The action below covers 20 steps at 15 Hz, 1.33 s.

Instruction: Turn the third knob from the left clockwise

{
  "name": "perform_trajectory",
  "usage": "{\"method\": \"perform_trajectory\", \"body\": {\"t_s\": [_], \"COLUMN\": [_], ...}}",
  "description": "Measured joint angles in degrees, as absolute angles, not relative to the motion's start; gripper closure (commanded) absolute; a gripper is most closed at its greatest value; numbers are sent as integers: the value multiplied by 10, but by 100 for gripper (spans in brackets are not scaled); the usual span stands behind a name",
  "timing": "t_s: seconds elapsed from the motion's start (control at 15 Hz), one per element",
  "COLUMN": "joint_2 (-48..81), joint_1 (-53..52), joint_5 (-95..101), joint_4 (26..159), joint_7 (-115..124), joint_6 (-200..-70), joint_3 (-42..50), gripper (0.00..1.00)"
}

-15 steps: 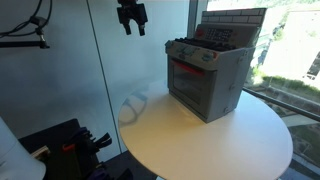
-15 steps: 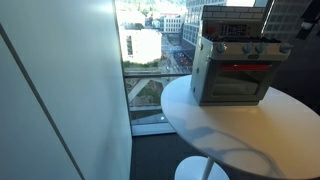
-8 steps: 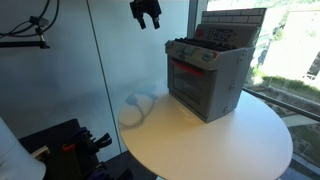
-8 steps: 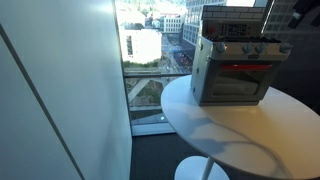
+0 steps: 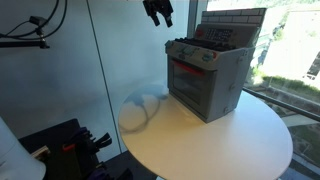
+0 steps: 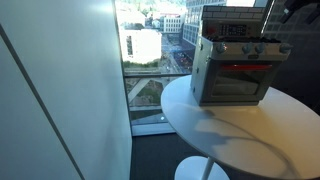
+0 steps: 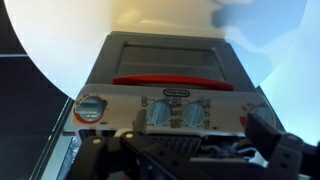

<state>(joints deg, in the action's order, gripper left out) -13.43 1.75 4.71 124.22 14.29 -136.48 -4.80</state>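
Note:
A grey toy stove (image 5: 205, 75) with a red oven handle stands on the round white table (image 5: 200, 140); it also shows in an exterior view (image 6: 235, 70). In the wrist view its front panel (image 7: 170, 112) carries several round blue knobs in a row. The third knob from the left (image 7: 193, 114) sits right of the panel's middle, beside the second knob (image 7: 158, 114). My gripper (image 5: 158, 12) hangs high in the air, up and to the left of the stove, touching nothing. It looks open and empty, and its dark fingers frame the wrist view's bottom (image 7: 180, 150).
A glass wall (image 5: 110, 70) stands behind the table, with a window and a city view past the stove (image 6: 150, 45). Dark equipment (image 5: 70, 140) sits low beside the table. The table's front half (image 6: 240, 135) holds nothing but shadows.
My gripper has moved sideways through the air toward the stove, rising slightly. The stove and its knobs have not moved.

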Motion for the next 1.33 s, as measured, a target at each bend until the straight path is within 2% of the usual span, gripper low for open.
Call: {"method": "perform_trajectory", "body": {"t_s": [0.87, 1.33], "joint_2": [-128, -128], "joint_1": [23, 33], "joint_5": [59, 59], "joint_4": [1247, 1272], "joint_7": [168, 183], "joint_6": [-1391, -1451], "joint_3": [-46, -36], "gripper": [0, 0]}}
